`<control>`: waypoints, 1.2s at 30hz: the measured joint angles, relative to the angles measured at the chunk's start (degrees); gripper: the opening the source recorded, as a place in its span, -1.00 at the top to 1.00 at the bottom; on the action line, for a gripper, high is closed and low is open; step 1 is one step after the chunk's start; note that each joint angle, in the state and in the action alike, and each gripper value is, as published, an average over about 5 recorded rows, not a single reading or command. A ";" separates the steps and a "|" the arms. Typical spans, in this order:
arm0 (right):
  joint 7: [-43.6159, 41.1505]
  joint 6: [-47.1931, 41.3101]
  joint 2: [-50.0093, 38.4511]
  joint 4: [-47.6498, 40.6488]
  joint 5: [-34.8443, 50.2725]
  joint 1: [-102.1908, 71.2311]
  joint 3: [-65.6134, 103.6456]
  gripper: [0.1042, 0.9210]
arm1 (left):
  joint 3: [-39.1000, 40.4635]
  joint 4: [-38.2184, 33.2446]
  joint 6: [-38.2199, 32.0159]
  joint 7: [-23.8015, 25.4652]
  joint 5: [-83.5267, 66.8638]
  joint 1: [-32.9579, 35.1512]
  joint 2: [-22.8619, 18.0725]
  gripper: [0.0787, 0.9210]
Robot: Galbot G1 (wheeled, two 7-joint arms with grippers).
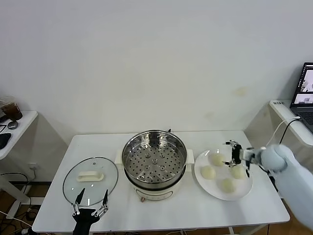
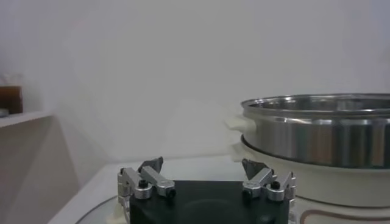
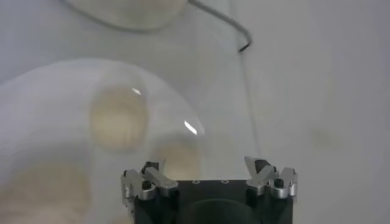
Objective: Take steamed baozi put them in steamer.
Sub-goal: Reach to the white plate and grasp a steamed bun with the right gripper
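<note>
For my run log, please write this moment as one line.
baozi: four on plate | steamer: empty, lid off | right gripper: open above plate | left gripper: open, idle near lid

White table (image 1: 54, 205): lid (image 1: 90, 177), steamer (image 1: 154, 164), plate (image 1: 244, 191)

The steamer (image 1: 154, 164) stands at the centre of the table (image 1: 254, 205). At its 9 o'clock lies the glass lid (image 1: 90, 176); at its 3 o'clock, just beside it, lies the plate (image 1: 223, 175). Four steamed baozi (image 1: 208, 172) rest on the plate, at 12, 3, 6 and 9 o'clock. A laptop (image 1: 305, 93) sits on a side table at the steamer's 2 o'clock.
</note>
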 measured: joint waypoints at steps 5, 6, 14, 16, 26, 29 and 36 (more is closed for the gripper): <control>-5.00 -0.52 1.82 -7.55 -0.43 10.20 -10.87 -0.76 | -0.58 0.24 0.06 0.01 -0.15 -0.71 0.03 -0.77; -5.69 -0.68 2.19 -8.82 -0.46 11.70 -12.74 -0.76 | -0.71 0.31 0.06 0.01 -0.19 -0.81 0.04 -0.77; -8.88 -1.84 4.97 -16.07 -0.41 19.04 -23.00 -0.76 | -1.53 0.35 0.00 0.12 -0.23 -0.88 -0.03 -0.77; -9.25 -2.09 5.64 -17.26 -0.51 20.04 -24.60 -0.76 | -1.77 0.21 -0.04 0.14 -0.23 -0.77 -0.07 -0.77; -9.53 -2.96 8.64 -21.93 -0.99 22.43 -28.56 -0.76 | -2.64 -0.16 -0.38 0.23 -0.15 -0.30 -0.17 -0.77; -9.39 -3.22 9.33 -22.84 -0.99 22.67 -29.08 -0.76 | -2.73 -0.29 -0.40 0.25 -0.11 -0.31 -0.19 -0.77; -9.20 -3.85 10.68 -24.06 -0.99 22.86 -29.91 -0.68 | -2.80 -0.34 -0.49 0.30 -0.03 -0.39 -0.21 -0.77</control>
